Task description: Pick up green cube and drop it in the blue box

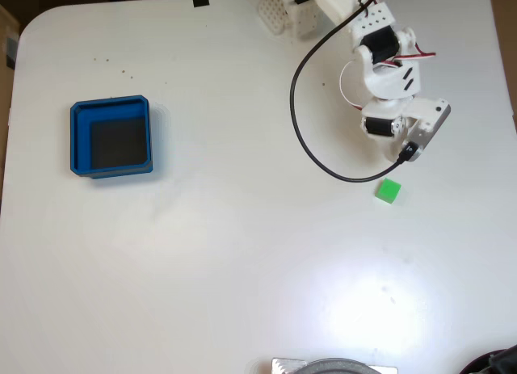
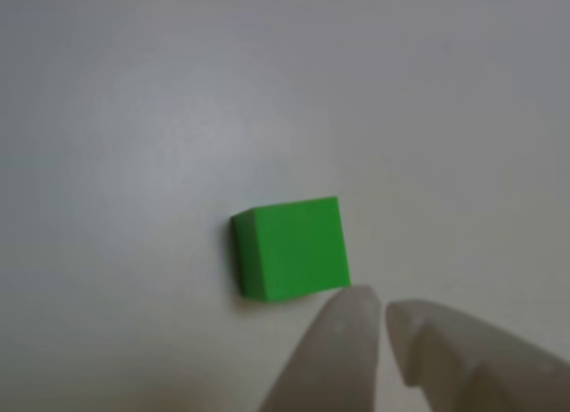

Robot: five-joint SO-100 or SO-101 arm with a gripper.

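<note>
Fixed view, looking down on a white worktop: the white arm enters from the far edge near the right corner and folds down toward the right side, a black cable looping from its upper part round to the wrist. The gripper itself is hidden beneath the wrist housing in this view, so its jaw position cannot be read here. The green cube rests flat on the worktop, just beside the lower end of the arm, on the side toward the near edge, apart from it and closer to the right edge than to the middle. The blue box stands near the left edge, well apart from both cube and arm; its dark floor is bare. A grey and metallic object, only partly in frame, sits at the near edge. Other view, close to the surface: the green cube lies on the white worktop with its top and one side face visible. The gripper comes in from the bottom edge, its two pale fingertips drawn nearly together with only a narrow slit between them, gripping nothing. The tips stand just beside the cube's nearest corner; they do not touch it.
</note>
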